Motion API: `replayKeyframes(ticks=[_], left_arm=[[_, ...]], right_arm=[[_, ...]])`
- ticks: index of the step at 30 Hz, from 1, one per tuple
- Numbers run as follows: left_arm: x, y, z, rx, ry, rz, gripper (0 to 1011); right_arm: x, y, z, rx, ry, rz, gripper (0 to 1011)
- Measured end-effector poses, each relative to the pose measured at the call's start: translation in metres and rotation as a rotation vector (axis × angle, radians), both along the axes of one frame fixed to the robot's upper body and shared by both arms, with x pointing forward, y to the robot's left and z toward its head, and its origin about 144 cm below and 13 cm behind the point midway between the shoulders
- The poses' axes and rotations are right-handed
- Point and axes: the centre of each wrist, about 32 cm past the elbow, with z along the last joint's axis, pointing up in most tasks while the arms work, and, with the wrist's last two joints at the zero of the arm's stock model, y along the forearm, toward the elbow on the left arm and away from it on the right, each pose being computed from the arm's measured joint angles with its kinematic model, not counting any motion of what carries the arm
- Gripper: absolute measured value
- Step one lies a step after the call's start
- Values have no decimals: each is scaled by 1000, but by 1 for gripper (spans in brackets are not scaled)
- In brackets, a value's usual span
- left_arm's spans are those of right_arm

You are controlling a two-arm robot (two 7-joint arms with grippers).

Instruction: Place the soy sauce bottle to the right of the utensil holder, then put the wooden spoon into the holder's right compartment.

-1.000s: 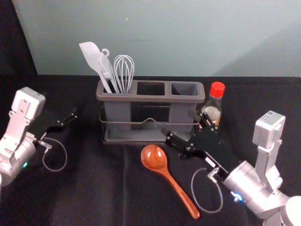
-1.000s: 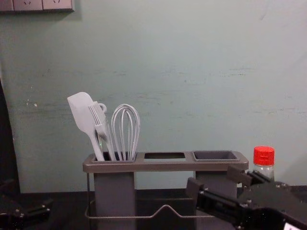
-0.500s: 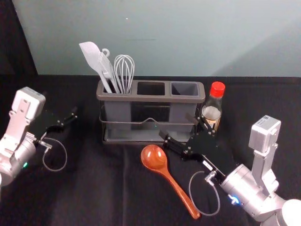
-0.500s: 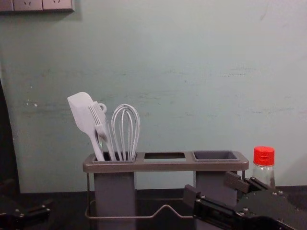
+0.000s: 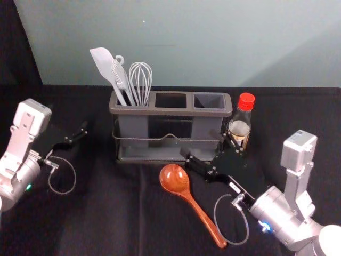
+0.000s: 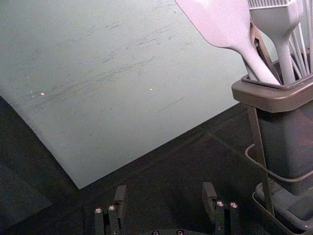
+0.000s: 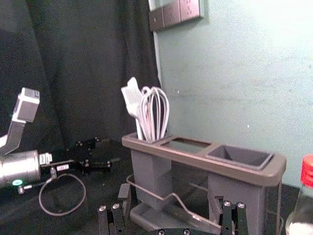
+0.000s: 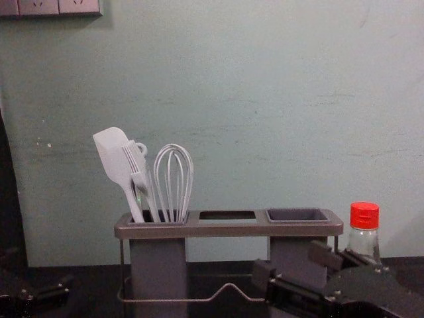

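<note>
Right gripper's (image 5: 205, 144) fingers parted, bottle (image 5: 240, 128) upright, spoon (image 5: 175, 178) slanting toward holder (image 5: 169, 111)

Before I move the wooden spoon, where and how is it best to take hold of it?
Probably the middle of the handle, from above, fingers closing across it. The wooden spoon lies flat; its handle is slim and nearly straight, while the bowl is wide and rounded.

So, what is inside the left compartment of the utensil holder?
A white spatula, a brush and a whisk stand in it, with something looped partly behind the brush. Their lower ends are hidden by the compartment's walls.
</note>
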Motion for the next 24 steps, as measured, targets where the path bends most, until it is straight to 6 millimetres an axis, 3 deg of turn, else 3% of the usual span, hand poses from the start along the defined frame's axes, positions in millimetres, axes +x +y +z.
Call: replayKeyframes(ticks=[12,24], left_arm=[[0,0,0,0,0,0,1000],[0,0,0,0,0,0,1000]], right_arm=[[-13,12,24,-112,122,-31,1004],[-8,20,74,-275,353,-8,1004]])
